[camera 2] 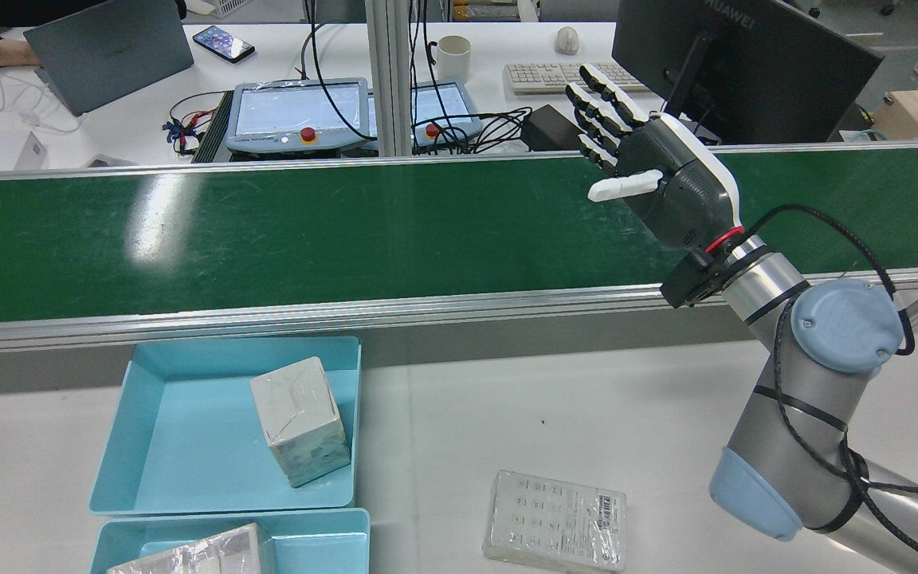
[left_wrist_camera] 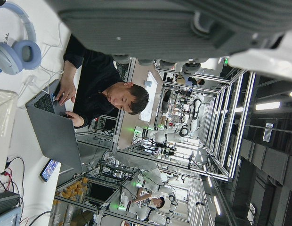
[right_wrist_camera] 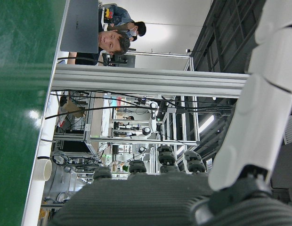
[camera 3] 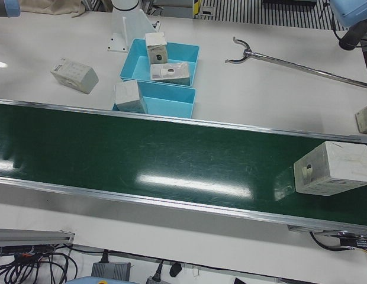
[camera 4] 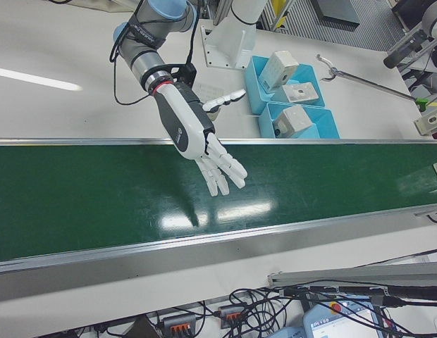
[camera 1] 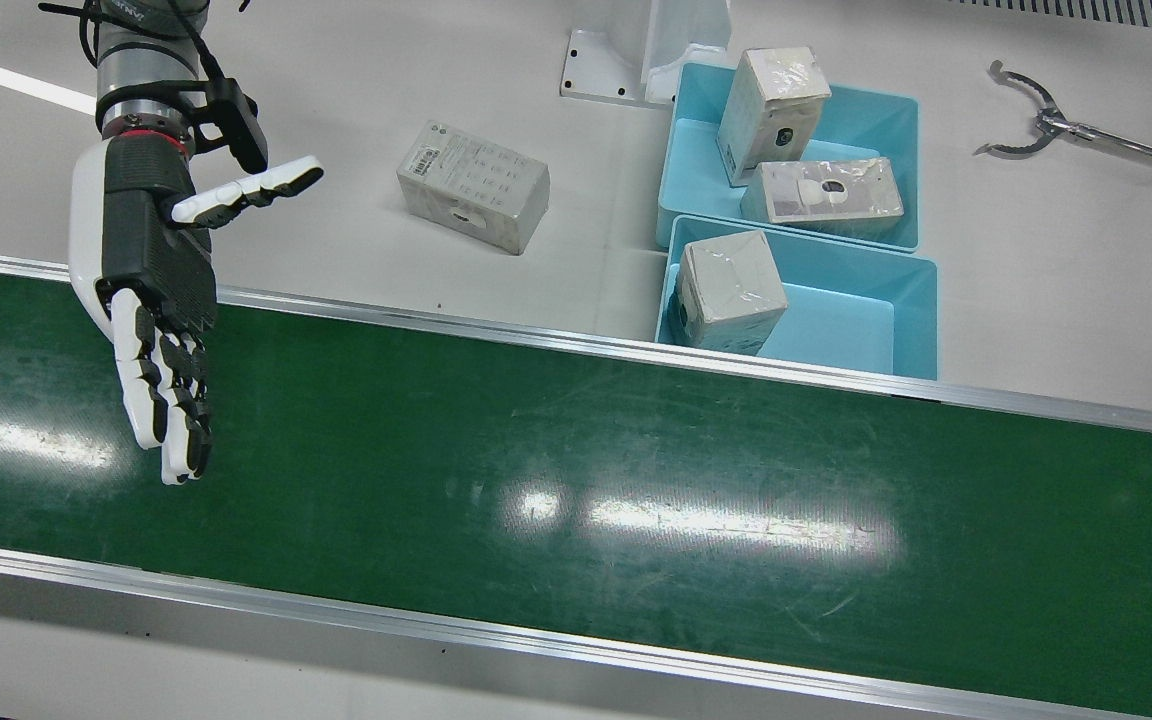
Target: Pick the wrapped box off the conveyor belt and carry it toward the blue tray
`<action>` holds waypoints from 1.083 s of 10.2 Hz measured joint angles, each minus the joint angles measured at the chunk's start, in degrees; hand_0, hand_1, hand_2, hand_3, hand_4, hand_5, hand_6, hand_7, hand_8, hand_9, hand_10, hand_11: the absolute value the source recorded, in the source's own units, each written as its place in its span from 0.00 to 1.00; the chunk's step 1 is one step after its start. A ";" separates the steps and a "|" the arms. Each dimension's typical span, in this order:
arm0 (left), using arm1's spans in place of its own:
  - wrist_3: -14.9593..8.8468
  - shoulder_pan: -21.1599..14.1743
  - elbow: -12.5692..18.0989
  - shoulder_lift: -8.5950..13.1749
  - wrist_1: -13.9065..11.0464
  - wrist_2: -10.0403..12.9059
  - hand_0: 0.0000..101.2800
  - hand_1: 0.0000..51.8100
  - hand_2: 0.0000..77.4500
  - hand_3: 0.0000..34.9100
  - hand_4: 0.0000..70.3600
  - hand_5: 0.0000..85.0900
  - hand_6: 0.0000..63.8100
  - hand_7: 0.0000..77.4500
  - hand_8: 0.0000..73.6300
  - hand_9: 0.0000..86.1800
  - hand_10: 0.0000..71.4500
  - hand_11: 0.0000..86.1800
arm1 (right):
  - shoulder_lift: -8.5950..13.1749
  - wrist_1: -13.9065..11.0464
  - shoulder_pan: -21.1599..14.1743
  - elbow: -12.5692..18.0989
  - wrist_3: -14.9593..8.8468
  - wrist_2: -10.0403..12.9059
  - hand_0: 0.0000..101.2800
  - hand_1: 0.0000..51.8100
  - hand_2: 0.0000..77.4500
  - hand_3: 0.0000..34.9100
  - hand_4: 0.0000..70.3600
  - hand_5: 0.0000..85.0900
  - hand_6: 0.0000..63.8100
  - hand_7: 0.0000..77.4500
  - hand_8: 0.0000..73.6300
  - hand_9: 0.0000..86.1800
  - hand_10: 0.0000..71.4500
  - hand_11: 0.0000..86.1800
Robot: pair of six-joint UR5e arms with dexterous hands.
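Note:
A wrapped whitish box (camera 3: 334,168) lies on the green conveyor belt (camera 3: 171,160) at its far end on my left-arm side; the left-front view shows it, and the right-front view shows its edge. My right hand (camera 1: 151,290) is open and empty, fingers spread flat over the other end of the belt; it also shows in the rear view (camera 2: 666,183) and the right-front view (camera 4: 194,130). Two blue trays stand on the table beside the belt. The nearer tray (camera 1: 836,320) holds one wrapped box (camera 1: 729,290). Only the underside of my left hand (left_wrist_camera: 174,23) shows, in its own view.
The farther blue tray (camera 1: 876,110) holds two wrapped boxes. A flat wrapped box (camera 1: 473,186) lies on the table between my right hand and the trays. A metal grabber tool (camera 1: 1036,120) lies beyond the trays. An arm pedestal (camera 1: 636,60) stands behind them.

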 joint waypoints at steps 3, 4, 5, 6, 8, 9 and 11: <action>0.00 0.00 0.00 0.00 0.00 0.00 0.00 0.00 0.01 0.00 0.00 0.01 0.00 0.00 0.00 0.00 0.00 0.00 | 1.58 -4.86 1.84 -0.43 -1.08 -4.95 0.49 0.24 0.06 0.53 0.02 0.08 0.00 0.01 0.01 0.01 0.00 0.02; 0.00 0.00 0.00 0.00 0.00 0.00 0.00 0.00 0.01 0.00 0.00 0.01 0.00 0.00 0.00 0.00 0.00 0.00 | 2.21 -5.34 2.73 -1.23 -1.42 -6.70 0.49 0.29 0.04 0.63 0.02 0.08 0.00 0.04 0.04 0.01 0.00 0.02; 0.00 0.00 0.00 0.00 0.00 0.00 0.00 0.00 0.01 0.00 0.00 0.01 0.00 0.00 0.00 0.00 0.01 0.00 | 2.55 -5.60 3.49 -2.03 -1.49 -7.82 0.51 0.39 0.10 0.57 0.05 0.05 0.00 0.00 0.04 0.01 0.00 0.02; 0.00 0.00 0.00 0.00 0.00 0.00 0.00 0.00 0.01 0.00 0.00 0.01 0.00 0.00 0.00 0.00 0.01 0.00 | 2.73 -5.69 4.32 -2.74 -1.25 -8.37 0.53 0.42 0.15 0.46 0.08 0.04 0.00 0.00 0.01 0.01 0.00 0.02; 0.00 0.00 0.00 0.00 0.00 0.00 0.00 0.00 0.01 0.00 0.00 0.01 0.00 0.00 0.00 0.00 0.00 0.00 | 2.85 -5.76 5.54 -3.66 0.37 -8.65 0.52 0.39 0.18 0.35 0.09 0.06 0.00 0.00 0.01 0.01 0.00 0.02; 0.00 0.00 0.00 0.00 0.00 0.00 0.00 0.00 0.01 0.00 0.00 0.01 0.00 0.01 0.00 0.00 0.00 0.00 | 2.87 -5.76 5.90 -3.87 1.52 -8.65 0.50 0.32 0.19 0.22 0.09 0.08 0.00 0.00 0.01 0.01 0.01 0.02; 0.00 0.00 0.00 0.00 0.00 0.00 0.00 0.00 0.01 0.00 0.00 0.01 0.00 0.00 0.00 0.00 0.01 0.00 | 2.92 -5.70 6.13 -4.01 3.07 -8.63 0.47 0.24 0.14 0.01 0.09 0.10 0.00 0.00 0.01 0.01 0.01 0.02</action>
